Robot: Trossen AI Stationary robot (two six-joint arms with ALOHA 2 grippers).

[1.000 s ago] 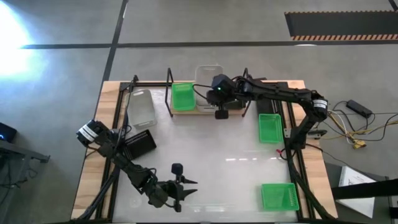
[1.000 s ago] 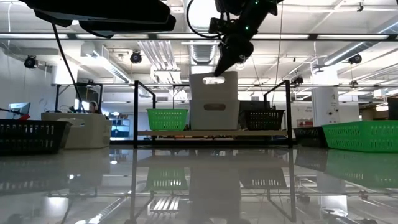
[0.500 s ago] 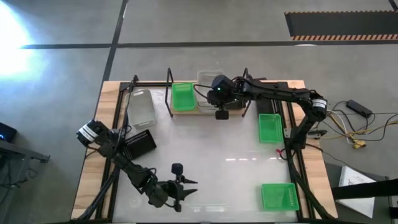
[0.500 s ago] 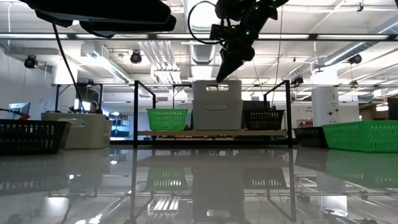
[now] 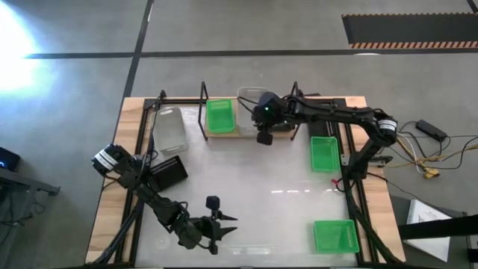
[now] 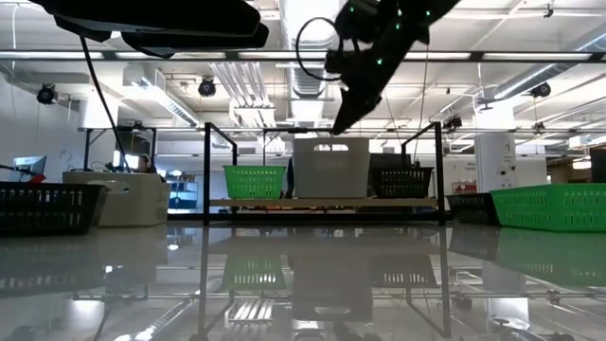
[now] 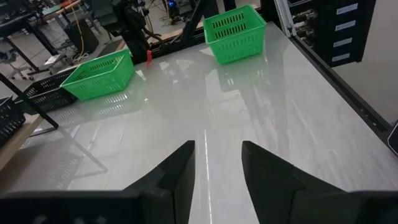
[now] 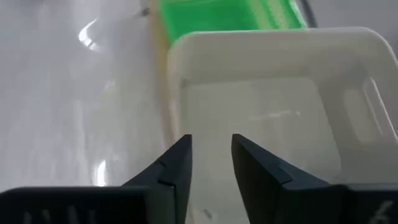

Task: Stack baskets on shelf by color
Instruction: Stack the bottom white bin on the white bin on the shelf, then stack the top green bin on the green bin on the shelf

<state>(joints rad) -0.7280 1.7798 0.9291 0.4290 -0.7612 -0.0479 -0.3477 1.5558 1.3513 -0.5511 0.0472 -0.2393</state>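
The white basket (image 6: 330, 168) sits upright, mouth up, mid-shelf (image 6: 246, 201), directly beneath our right gripper (image 6: 343, 121), whose jaws stand apart, holding nothing. Its long axis appears to run front to back. A green basket (image 5: 219, 116) sits beside it, each colour apparently claiming its own spot. Our left gripper (image 7: 217, 167) waits open, well away.
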